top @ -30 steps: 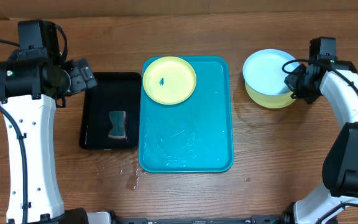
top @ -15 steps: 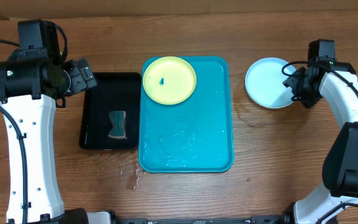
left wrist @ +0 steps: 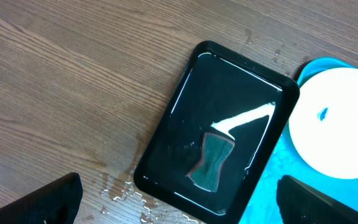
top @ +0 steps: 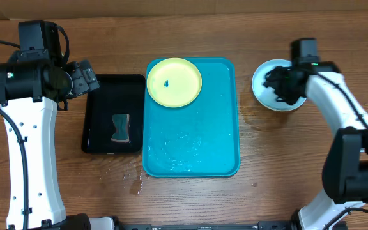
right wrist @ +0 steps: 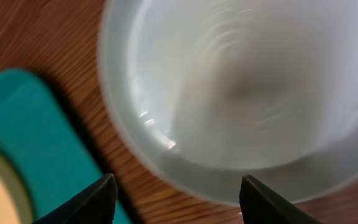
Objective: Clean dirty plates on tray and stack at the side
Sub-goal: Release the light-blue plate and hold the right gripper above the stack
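Right hand (top: pixel 280 86) spread, empty, hovering directly over light blue plate (top: pixel 262 82) right of tray (top: pixel 200 140)

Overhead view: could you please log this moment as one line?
right pincer: open over blue plate | left pincer: open, empty | smudged yellow plate: on tray

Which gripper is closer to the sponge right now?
Left. The left gripper hovers beside the black tray holding the sponge; the right gripper is far across the blue tray, over the blue plate.
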Available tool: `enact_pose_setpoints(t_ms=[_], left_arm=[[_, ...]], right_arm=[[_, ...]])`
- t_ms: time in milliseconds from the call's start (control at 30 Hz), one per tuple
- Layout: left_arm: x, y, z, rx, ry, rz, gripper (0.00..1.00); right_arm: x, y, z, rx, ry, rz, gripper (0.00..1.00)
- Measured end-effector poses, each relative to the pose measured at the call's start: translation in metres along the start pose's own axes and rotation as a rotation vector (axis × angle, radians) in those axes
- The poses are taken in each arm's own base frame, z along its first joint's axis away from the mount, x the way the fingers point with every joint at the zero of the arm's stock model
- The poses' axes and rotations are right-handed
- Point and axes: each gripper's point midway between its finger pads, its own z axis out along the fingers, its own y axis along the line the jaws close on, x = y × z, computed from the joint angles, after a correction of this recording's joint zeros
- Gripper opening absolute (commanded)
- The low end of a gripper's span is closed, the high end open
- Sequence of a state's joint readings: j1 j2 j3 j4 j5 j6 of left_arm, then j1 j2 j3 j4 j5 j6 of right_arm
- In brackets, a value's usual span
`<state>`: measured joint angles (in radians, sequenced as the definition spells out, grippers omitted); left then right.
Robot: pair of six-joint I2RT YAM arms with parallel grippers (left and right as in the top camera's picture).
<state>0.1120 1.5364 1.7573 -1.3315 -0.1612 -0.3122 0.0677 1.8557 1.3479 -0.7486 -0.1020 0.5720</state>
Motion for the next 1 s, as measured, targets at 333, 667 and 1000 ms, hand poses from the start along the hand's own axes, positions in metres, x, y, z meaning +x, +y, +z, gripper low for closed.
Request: enact_pose_setpoints(t_ms=[333, 667, 1000], left_arm=[[0.0, 0.0, 0.0, 0.0, 0.0, 0.0, 1.0], [0.0, 0.0, 0.0, 0.0, 0.0, 0.0, 1.0], [0.0, 0.0, 0.0, 0.0, 0.0, 0.0, 1.0]], right_arm=[[0.07, 0.141, 0.0, -0.245, -0.077, -0.343, 0.71], [0.083, 0.197, 0.002, -0.33, -0.235, -0.481, 0.71], [0.079, 0.182, 0.067, -0.234, -0.258, -0.496, 0.59]])
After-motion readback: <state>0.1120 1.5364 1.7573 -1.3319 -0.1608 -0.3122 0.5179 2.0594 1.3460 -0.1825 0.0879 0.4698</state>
